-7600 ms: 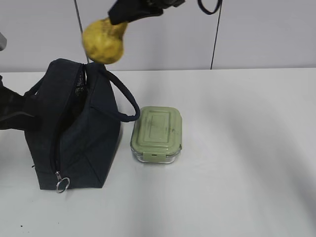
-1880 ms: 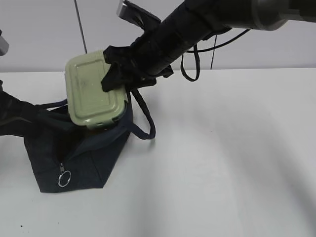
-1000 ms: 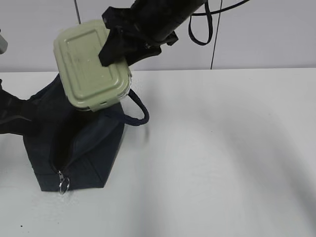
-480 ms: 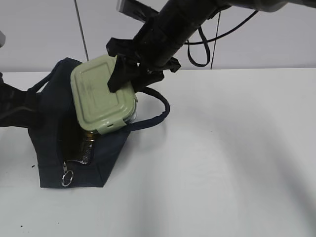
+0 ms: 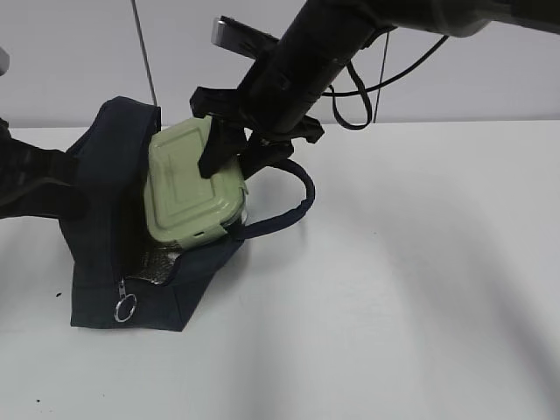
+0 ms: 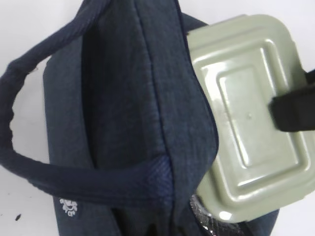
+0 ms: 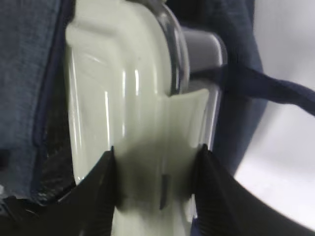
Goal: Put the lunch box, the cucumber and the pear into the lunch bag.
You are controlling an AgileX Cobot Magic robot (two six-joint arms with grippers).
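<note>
White table (image 5: 420, 297) carries everything in view. Lunch bag (image 5: 101, 227), dark navy, sits at the table's left side, mouth open; silver lining (image 5: 149, 267) shows inside the opening, and the metal ring pull (image 5: 125, 307) hangs at the front lower corner. One loop handle (image 5: 293, 206) curls out to the right, off the bag's edge; the other handle (image 6: 59, 172) crosses the left wrist view.

Lunch box (image 5: 192, 192), sage-green lid facing the camera, stands tilted on edge with its lower end in the bag mouth and the upper part still outside. Right pincer (image 5: 234, 150) is clamped on the box's upper right edge, one finger (image 6: 295, 112) lying over the lid.

Left pincer: at the bag's left side, closed; what it grips, if anything, cannot be told. Its dark arm (image 5: 35, 179) meets the bag's left side.

Cucumber and pear not visible.
</note>
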